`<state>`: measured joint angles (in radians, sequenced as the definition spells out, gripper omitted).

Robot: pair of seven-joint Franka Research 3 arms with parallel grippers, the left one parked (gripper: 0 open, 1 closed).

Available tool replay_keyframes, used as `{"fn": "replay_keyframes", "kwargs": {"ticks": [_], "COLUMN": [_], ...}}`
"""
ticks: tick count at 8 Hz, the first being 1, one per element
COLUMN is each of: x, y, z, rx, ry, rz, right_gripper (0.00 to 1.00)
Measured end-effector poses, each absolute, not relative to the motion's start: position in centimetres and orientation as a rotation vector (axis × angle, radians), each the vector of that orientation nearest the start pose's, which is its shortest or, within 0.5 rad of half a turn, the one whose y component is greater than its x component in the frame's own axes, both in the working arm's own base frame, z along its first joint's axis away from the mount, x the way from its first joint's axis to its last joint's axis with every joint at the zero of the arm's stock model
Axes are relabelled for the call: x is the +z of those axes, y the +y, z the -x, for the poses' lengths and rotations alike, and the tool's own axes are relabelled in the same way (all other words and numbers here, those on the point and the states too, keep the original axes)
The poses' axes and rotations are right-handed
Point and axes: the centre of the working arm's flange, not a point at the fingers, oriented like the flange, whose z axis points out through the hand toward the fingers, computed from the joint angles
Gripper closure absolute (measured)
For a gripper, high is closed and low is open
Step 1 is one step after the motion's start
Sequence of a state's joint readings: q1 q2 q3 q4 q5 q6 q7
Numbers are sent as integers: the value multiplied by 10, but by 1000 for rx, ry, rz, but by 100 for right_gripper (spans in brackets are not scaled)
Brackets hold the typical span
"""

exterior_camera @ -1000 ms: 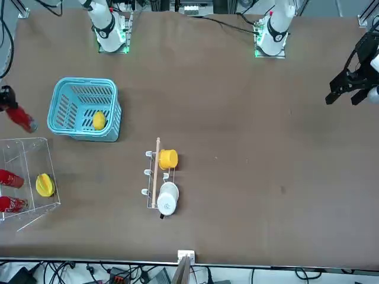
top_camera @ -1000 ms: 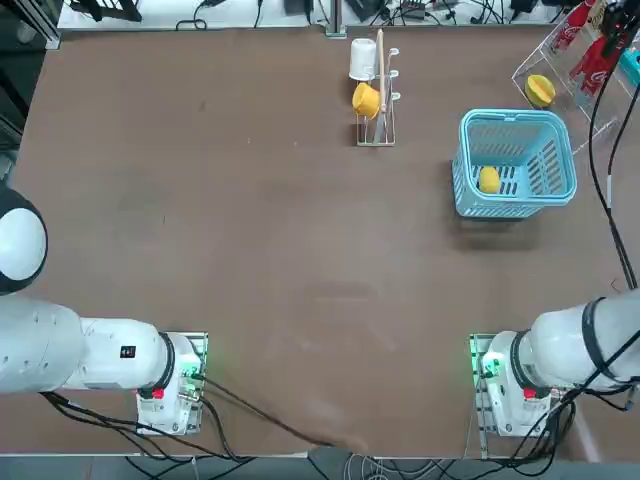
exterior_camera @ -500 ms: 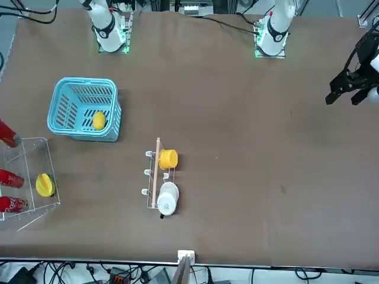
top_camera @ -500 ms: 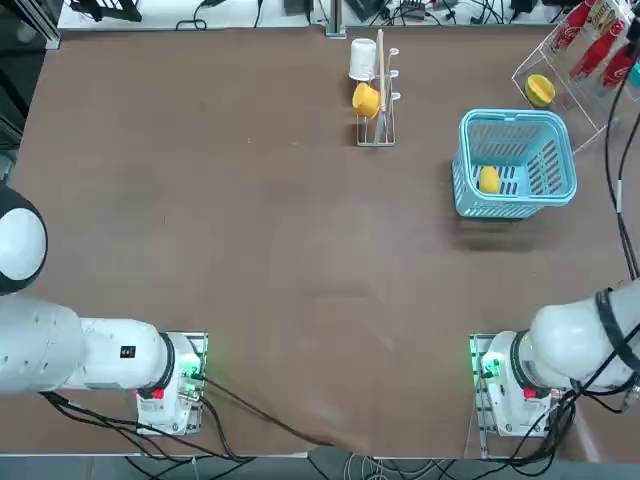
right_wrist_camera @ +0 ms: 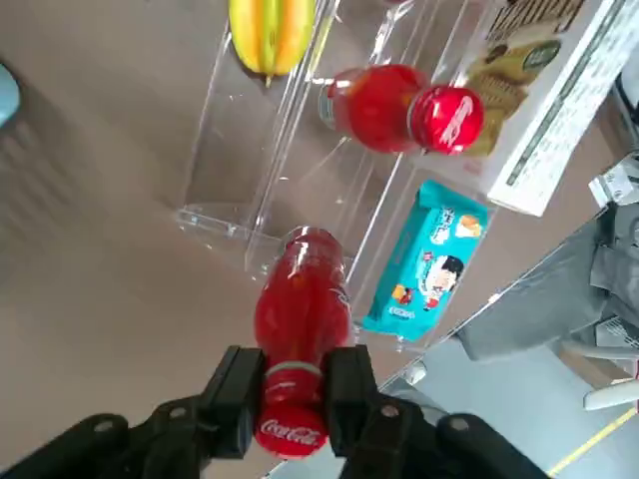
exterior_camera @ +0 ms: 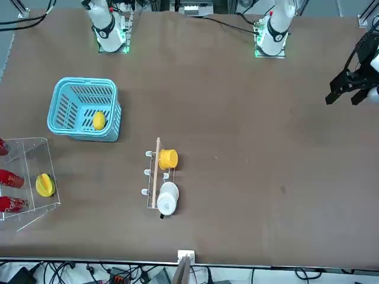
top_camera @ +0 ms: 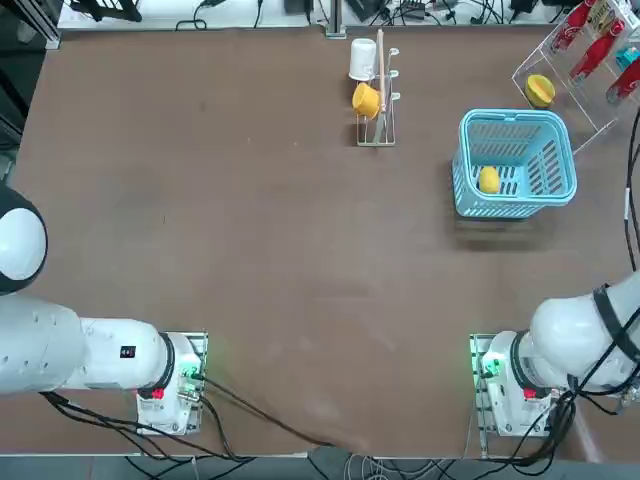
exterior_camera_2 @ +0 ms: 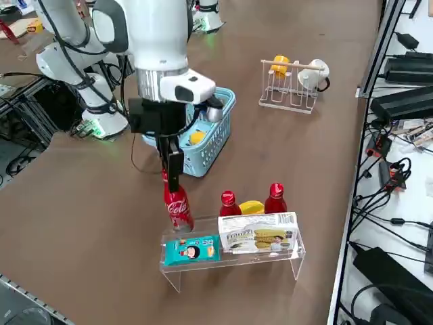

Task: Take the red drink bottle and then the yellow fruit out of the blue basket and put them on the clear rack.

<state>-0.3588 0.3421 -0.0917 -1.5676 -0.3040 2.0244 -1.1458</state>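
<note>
Red bottle being held at rack; yellow fruit awaiting transfer

The right gripper (right_wrist_camera: pixel 305 377) is clamping the red drink bottle (right_wrist_camera: pixel 303 304) by its narrow neck, just below the darker cap, one finger pressing from each side. This grip is leaving the body free and the base pointing down toward the clear rack (exterior_camera_2: pixel 230 263), which is presumably why the neck is being used. The bottle is leaning slightly, its base overlapping the rack's end in the wrist view; whether it is bearing on the panel cannot be told.

The teal packet (right_wrist_camera: pixel 424 264) is lying just beside that end, and the white carton (exterior_camera_2: pixel 257 233) is occupying the adjoining front stretch. Behind them, other red bottles and the larger yellow fruit (right_wrist_camera: pixel 270 30) are taking up space, so the remaining end slot appears to be the intended one. Releasing before the base is bearing squarely would risk a topple or a nudged packet.

Beyond the rack, the yellow fruit (top_camera: pixel 488 180) is resting inside the blue basket (top_camera: pixel 515 113), against its near side. The first placement is judged to be nearing completion; the second is awaiting its turn.
</note>
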Motion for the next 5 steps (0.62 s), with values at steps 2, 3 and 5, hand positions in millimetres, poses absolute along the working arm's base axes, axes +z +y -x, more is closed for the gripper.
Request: {"fn": "replay_keyframes", "kwargs": {"ticks": [2, 3, 5], "x": [453, 448, 436], "y": [-305, -306, -313], "z": [-604, -605, -604], "rx": [224, 206, 199], "ry": [-1383, -1382, -1382], "rz": [3120, 3105, 3079], "right_gripper": [62, 62, 62]}}
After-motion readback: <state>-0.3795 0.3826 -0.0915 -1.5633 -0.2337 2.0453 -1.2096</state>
